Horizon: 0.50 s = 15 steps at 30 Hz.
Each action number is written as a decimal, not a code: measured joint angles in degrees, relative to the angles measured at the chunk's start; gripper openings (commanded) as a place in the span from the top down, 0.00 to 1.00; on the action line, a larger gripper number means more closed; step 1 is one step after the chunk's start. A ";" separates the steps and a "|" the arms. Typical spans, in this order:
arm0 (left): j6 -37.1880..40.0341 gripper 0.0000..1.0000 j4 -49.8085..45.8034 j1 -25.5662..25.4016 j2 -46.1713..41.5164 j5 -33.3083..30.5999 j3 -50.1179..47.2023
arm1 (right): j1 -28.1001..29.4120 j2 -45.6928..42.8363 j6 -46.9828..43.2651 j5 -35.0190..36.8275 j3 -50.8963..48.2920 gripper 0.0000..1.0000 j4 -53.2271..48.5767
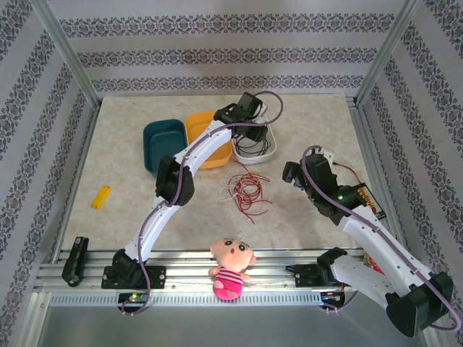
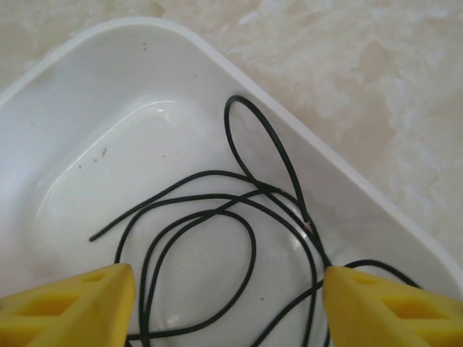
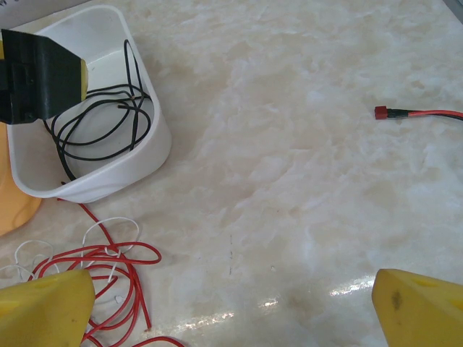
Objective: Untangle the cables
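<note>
A black cable point(image 2: 217, 217) lies coiled in loose loops inside the white tray point(image 2: 87, 87), also seen as the black cable point(image 3: 101, 119) in the white tray point(image 3: 137, 163). My left gripper point(image 2: 228, 307) hovers open just above it, nothing between its yellow fingers point(image 2: 69, 307). A red cable point(image 3: 108, 275) and a thin white cable point(image 3: 43, 249) lie tangled together on the table point(image 1: 242, 189), in front of the tray. My right gripper point(image 3: 231, 314) is open over bare tabletop to the right of that tangle. In the top view it is the right gripper point(image 1: 293, 173).
A yellow bowl point(image 1: 206, 126) and a dark teal bowl point(image 1: 163, 141) stand left of the white tray. A red lead with a connector point(image 3: 416, 113) lies at the right. A yellow block point(image 1: 101, 196) lies at the left, a plush doll point(image 1: 230, 267) at the front edge.
</note>
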 measured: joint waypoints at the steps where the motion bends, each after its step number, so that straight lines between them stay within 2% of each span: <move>1: -0.31 0.08 -0.15 0.00 -0.55 -0.02 0.00 | 0.00 0.02 0.00 0.00 0.00 0.02 0.02; 3: -0.61 0.01 -0.48 0.00 -2.25 -0.04 -0.09 | -0.02 0.02 0.00 0.00 0.00 0.02 0.02; 8: -1.46 0.01 -0.31 0.00 -10.78 0.00 -3.54 | -0.66 0.09 0.02 -0.26 -0.11 0.02 0.02; 11: -1.86 0.01 1.31 0.00 -18.78 -0.07 -10.40 | -0.74 0.59 0.02 -1.05 -0.37 0.02 0.09; 15: -2.71 0.01 8.44 -0.04 -30.62 -0.31 -26.03 | -0.74 2.21 -0.04 -2.69 -0.46 0.04 0.33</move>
